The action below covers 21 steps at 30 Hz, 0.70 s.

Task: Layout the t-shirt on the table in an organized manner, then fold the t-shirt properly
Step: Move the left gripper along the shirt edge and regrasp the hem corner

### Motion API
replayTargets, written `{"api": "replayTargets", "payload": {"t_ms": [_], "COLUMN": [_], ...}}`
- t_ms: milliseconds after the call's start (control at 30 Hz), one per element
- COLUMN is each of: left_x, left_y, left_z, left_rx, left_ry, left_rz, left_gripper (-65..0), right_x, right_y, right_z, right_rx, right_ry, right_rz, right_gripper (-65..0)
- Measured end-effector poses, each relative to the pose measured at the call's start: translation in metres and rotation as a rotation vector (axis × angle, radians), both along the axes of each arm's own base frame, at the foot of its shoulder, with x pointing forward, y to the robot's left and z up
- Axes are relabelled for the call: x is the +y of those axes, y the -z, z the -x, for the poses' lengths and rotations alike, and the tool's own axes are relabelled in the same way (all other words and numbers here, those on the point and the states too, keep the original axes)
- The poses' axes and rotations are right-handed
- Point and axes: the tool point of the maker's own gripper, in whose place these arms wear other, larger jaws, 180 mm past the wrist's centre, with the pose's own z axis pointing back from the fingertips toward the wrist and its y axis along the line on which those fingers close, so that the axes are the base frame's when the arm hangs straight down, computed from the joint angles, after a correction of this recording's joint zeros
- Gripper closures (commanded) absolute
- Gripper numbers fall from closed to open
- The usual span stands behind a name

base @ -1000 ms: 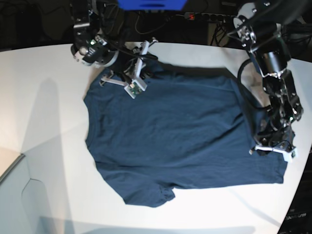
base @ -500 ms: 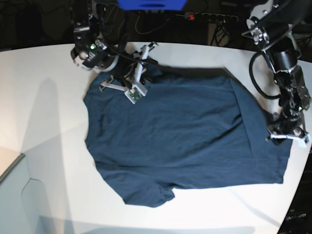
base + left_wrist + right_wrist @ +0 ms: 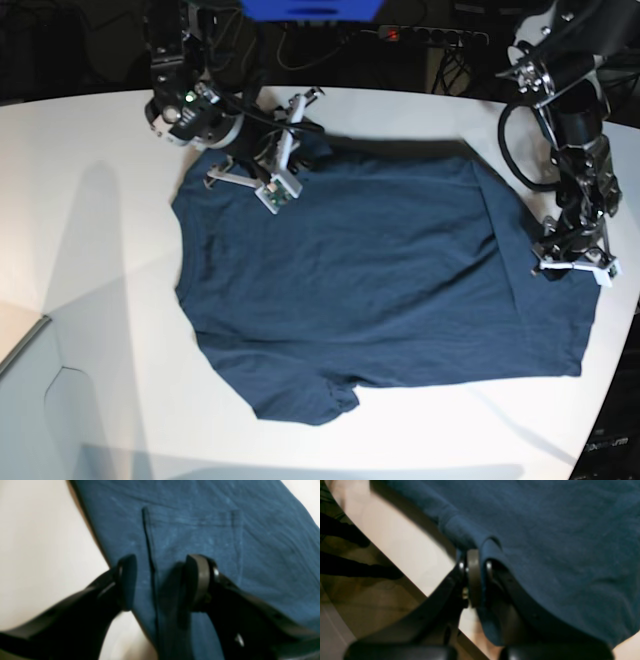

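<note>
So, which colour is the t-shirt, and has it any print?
The t-shirt is plain dark navy blue, no print visible; the base view shows it best.

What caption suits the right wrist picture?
Right claw shut on a fold of the t-shirt near the table edge.

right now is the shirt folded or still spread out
Spread out: the t-shirt lies mostly flat in one layer on the table, only its edges rumpled.

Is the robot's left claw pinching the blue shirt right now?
No, the left gripper has its jaws spread apart over the t-shirt, with nothing pinched between them.
</note>
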Motion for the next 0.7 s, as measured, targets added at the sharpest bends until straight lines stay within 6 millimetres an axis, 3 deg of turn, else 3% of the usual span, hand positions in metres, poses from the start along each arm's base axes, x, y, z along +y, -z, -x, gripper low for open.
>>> {"api": "replayTargets", "payload": {"t_ms": [167, 433, 700], "left_x": [0.0000, 0.0002, -0.0097], "left_y": [0.0006, 0.0008, 0.0006], "left_z": [0.0007, 0.0012, -0.0020], "left_rx": [0.001, -0.001, -0.011], "left_ry": [-0.002, -0.005, 0.002], "left_rz": [0.001, 0.005, 0.016], "left_gripper": [-28.6, -1.0, -0.3], "right_x": [0.0000, 0.0000, -0.0037], "right_y": [0.0000, 0.0000, 0.0013], "right_z": [0.0000, 0.0000, 0.0004], "right_rx": [0.000, 0.000, 0.000], "right_ry": [0.000, 0.000, -0.003], "right_rz": [0.000, 0.000, 0.010], "right_gripper": [0.0, 0.0, 0.0]}}
